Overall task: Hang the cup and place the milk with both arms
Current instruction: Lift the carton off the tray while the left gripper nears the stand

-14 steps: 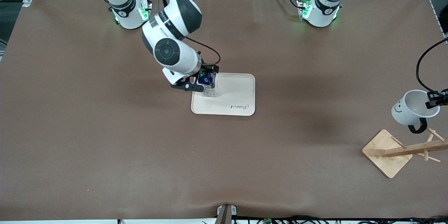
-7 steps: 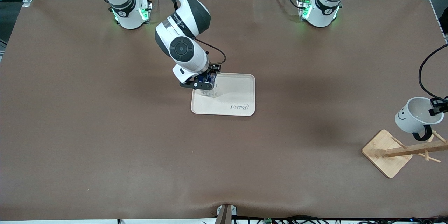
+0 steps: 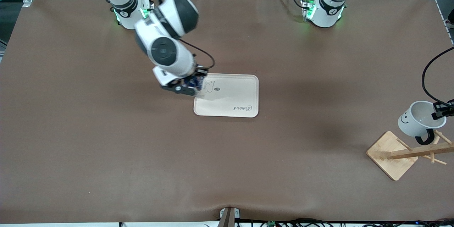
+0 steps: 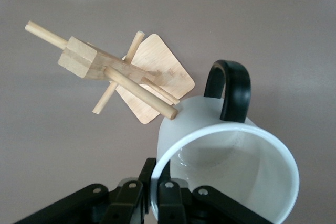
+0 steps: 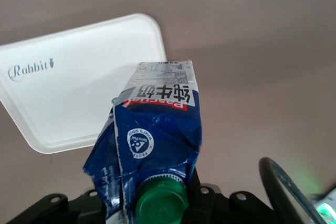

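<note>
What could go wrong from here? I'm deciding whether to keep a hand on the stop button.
1. The right gripper is still closing on the milk, which stands at the tray's corner edge rather than its middle; nudged there, the carton might slide half off and tip.
2. The left gripper pinches only the rim of the cup, whose handle is beside a peg of the wooden rack, not threaded on it. A misaligned approach could nudge the rack or twist the cup loose.

Gripper-held cup (image 4: 226, 171) beside wooden rack's (image 4: 113, 72) peg (image 4: 140, 92).
</note>
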Motion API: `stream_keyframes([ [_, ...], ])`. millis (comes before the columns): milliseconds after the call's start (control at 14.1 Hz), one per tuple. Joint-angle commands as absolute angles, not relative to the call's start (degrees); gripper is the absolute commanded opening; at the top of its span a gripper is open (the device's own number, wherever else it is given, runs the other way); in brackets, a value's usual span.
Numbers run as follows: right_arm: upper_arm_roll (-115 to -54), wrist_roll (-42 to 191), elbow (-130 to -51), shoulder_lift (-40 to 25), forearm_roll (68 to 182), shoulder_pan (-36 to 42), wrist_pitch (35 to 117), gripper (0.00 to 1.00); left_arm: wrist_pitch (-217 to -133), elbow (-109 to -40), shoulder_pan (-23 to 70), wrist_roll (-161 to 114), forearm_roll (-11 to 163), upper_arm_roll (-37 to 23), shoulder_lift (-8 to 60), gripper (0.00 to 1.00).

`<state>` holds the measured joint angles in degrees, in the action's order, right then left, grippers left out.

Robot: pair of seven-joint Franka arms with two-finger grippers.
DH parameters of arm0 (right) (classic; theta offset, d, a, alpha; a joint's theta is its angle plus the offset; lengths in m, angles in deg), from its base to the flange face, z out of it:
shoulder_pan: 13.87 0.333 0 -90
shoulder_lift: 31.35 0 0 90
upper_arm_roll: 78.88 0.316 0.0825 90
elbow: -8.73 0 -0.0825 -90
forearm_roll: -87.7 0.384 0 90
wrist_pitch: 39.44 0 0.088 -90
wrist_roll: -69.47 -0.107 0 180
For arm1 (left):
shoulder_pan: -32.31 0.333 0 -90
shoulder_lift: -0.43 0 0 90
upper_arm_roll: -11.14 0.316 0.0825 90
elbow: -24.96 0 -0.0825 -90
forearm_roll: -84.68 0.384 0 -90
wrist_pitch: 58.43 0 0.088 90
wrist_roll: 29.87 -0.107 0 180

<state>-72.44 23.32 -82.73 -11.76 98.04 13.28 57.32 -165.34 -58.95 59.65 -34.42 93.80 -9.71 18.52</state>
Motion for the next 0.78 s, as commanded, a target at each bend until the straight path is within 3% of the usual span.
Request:
stream_keyframes([
  [0,-71.7,29.3,-77.8,-13.7,95.0,7.0,46.2,0.00,-165.4,-57.7,61.5,-37.2,93.8,-9.9,19.2,0.00],
  [142,-71.8,39.8,-78.6,-15.5,88.9,1.7,41.9,0.00,-165.4,-57.6,62.8,-39.4,93.8,-9.9,20.0,0.00],
  [354,-71.7,52.3,-82.0,-19.1,87.1,-8.6,41.6,0.00,-165.4,-57.6,62.9,-39.6,93.6,-9.9,20.0,0.00],
  [708,-71.7,61.9,-93.4,-20.5,84.7,-18.5,48.5,0.00,-167.0,-57.2,63.9,-41.5,93.7,-9.9,21.3,0.00],
])
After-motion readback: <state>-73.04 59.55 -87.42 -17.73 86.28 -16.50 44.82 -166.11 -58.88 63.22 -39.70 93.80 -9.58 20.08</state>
